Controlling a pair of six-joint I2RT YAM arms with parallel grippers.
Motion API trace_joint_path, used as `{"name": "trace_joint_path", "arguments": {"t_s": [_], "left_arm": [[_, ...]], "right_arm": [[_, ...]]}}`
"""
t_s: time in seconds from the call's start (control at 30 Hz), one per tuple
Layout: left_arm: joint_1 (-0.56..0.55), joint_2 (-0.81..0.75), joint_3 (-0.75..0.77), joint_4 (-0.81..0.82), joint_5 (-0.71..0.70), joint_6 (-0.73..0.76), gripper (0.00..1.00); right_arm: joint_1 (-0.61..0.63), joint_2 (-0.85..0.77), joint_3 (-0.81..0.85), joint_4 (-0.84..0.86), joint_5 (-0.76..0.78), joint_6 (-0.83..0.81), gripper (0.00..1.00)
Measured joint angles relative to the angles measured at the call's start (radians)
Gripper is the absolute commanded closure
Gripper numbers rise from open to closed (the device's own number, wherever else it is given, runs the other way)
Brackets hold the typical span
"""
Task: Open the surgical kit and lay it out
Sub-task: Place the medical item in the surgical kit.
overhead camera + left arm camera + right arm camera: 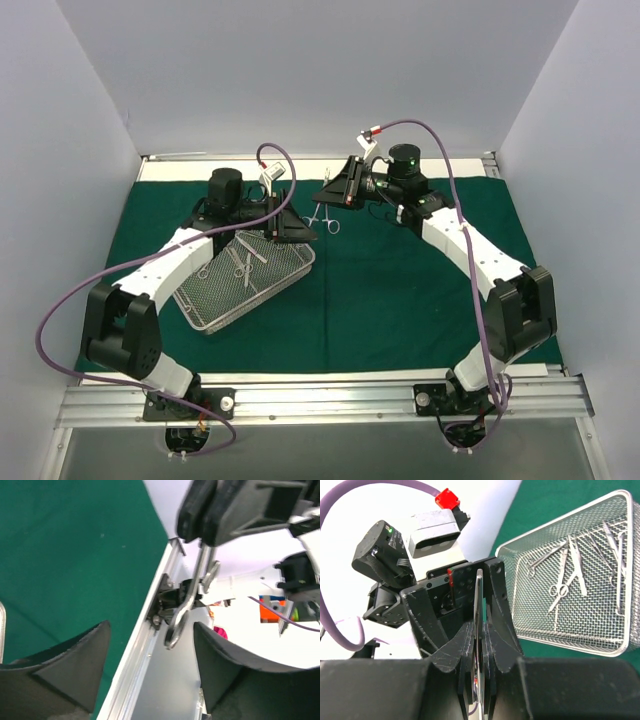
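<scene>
1. Two arms reach out over the dark green cloth [420, 290], which lies spread flat across the table from the near rail to the far wall.
2. Left of centre on that cloth sits the wire-mesh tray [216, 305], turned at an angle, with the left arm's forearm passing above it.
3. Down in the tray, a pair of small scissors [560, 587] and several slim steel instruments [615, 565] lie flat on the mesh floor, some crossing one another.
4. Over to the far middle of the cloth: the right gripper [328, 193] points left, and its jaws are clamped tight on a ring-handled steel instrument [176, 625].
5. From the right wrist camera the metal shows edge-on, a thin bright strip pinched between the two dark pads.
6. That instrument hangs down out of the grip with its ring handles lowest, outside the tray and just right of the tray's far corner. Whether the rings touch the cloth I cannot tell.
7. Now the left gripper [298, 232]: it hovers at the tray's far right corner, facing the right one, and its fingers [75, 670] stand wide apart with nothing between them.
8. Seen from the left wrist, the hanging instrument shows in the gap between those fingers, farther off; from above, the two grippers are near each other but apart.
</scene>
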Motion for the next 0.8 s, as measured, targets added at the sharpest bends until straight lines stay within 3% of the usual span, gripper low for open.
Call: {"name": "trace_joint_path", "arguments": {"t_s": [0.03,0.4,0.5,0.67,0.7,0.8], "left_arm": [[0.0,-0.004,-0.003,0.015,0.011,-0.006,0.39],[0.0,-0.03,-0.029,0.066,0.079,-0.049,0.98],[0.001,-0.03,-0.029,0.065,0.092,-0.061,0.98],[0.001,-0.031,-0.022,0.04,0.071,-0.054,0.98],[0.001,-0.032,-0.015,0.021,0.056,-0.042,0.98],[0.0,-0.037,0.022,-0.081,-0.038,0.023,0.98]], "right_arm": [[0.0,0.0,-0.002,0.01,-0.004,0.006,1.0],[0.006,0.0,-0.017,0.039,-0.028,0.011,1.0],[0.006,0.0,-0.015,0.038,-0.037,-0.003,1.0],[0.012,0.003,0.031,-0.045,-0.022,-0.043,0.84],[0.015,0.009,0.05,-0.071,-0.014,-0.053,0.69],[0.03,0.044,0.147,-0.207,0.048,-0.082,0.57]]}}
